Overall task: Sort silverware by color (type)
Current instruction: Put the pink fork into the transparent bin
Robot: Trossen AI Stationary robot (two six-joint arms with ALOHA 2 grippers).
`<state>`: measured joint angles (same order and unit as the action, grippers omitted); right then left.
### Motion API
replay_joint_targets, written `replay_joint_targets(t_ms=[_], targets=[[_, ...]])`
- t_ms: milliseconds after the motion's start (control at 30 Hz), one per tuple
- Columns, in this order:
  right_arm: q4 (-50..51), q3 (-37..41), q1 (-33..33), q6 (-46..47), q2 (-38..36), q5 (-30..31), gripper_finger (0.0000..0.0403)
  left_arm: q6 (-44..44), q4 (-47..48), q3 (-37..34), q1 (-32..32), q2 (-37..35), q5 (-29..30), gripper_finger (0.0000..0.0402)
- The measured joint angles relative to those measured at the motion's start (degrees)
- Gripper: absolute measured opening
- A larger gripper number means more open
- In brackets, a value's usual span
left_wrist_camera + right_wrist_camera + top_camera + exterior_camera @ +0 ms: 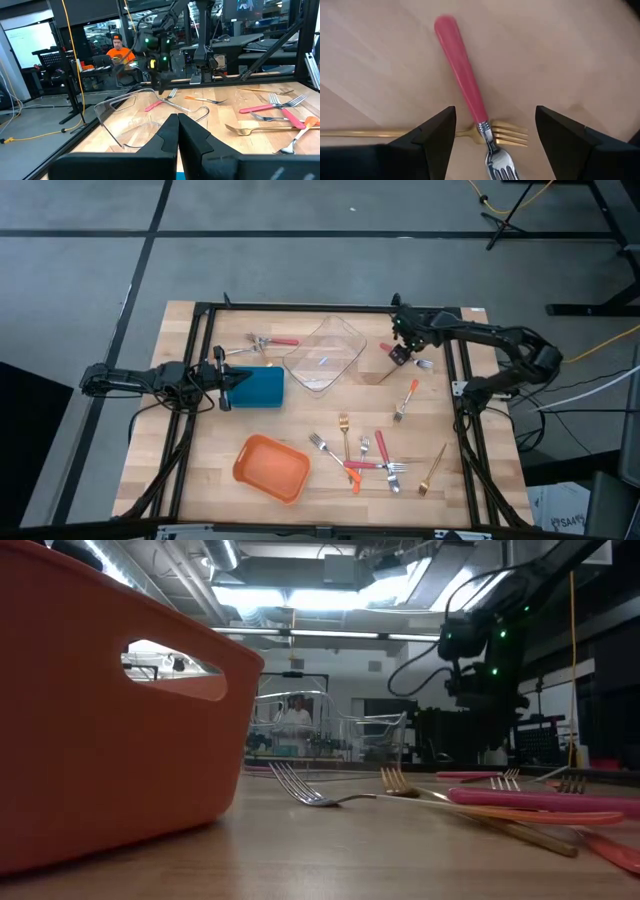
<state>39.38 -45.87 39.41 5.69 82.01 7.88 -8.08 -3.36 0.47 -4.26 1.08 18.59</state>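
My right gripper [403, 354] [495, 137] hangs open, pointing down, at the table's far right. Between its fingers a red-handled fork [463, 75] lies flat on the wood, crossing over a gold fork [395, 133]; the fingers touch neither. More silverware lies on the table: an orange-handled fork [405, 400], a crossed cluster of red-, orange- and gold-handled forks [368, 464] at the near middle, a gold fork [432, 470], and forks at the far left [266, 341]. My left gripper [226, 380] [178, 134] waits shut at the left, by the blue container [263, 386].
A clear container [325, 355] stands at the far middle, left of my right gripper. An orange container [272, 468] sits near the front. A black frame [300, 308] runs round the table. A person [117, 49] sits in the room beyond.
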Motion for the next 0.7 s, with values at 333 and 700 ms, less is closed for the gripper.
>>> replay_joint_targets(t_ms=[333, 700], targets=[[1.7, 0.0, 0.0, -2.4, 5.8, 1.1, 0.0262, 0.0, 0.0, 0.0, 0.0, 0.0, 0.0, 0.0000], [0.7, -0.1, 0.0, -3.2, 9.3, 2.1, 0.0262, 0.0, 0.0, 0.0, 0.0, 0.0, 0.0, 0.0000]])
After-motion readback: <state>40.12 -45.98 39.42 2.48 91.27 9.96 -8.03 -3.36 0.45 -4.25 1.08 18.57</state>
